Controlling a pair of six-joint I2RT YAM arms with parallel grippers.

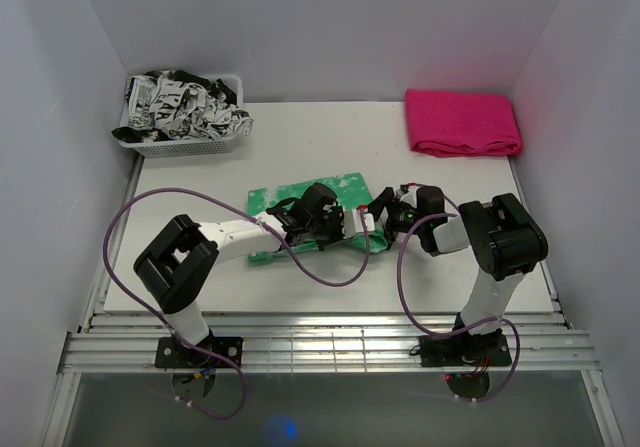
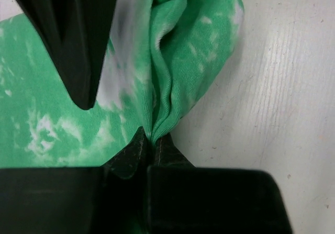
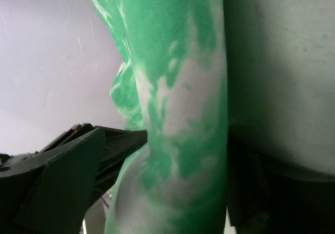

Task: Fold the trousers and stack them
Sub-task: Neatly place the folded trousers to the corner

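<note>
- Reaching in from its base at the near left, the left arm [image 1: 215,242] is seen folded at the elbow, with the forearm stretched low to the right across the tabletop [image 1: 330,137].
- The left gripper [image 1: 348,224] is held just above the trousers [image 1: 300,192], near their right end.
- In the left wrist view, the left fingers [image 2: 131,155] are seen pressed together on a raised ridge of green and white cloth; the cloth is pinched right at their tips.
- The right arm [image 1: 500,257] is raised from its base at the near right, bent sharply at the elbow, with the forearm pointed left and downward.
- The right gripper [image 1: 380,217] is brought in facing the left one, tip nearly to tip, at the same end of the trousers.
- In the right wrist view, a thick band of the green cloth is seen running between the right fingers [image 3: 68,176], which are wide open around it; the cloth is lifted off the tabletop there.
- The trousers are spread mostly flat in the middle of the tabletop, under and between the two grippers.
- A folded pink cloth [image 1: 462,122] is laid at the far right corner.
- A white basket [image 1: 180,139] of black and white garments is placed at the far left corner.
</note>
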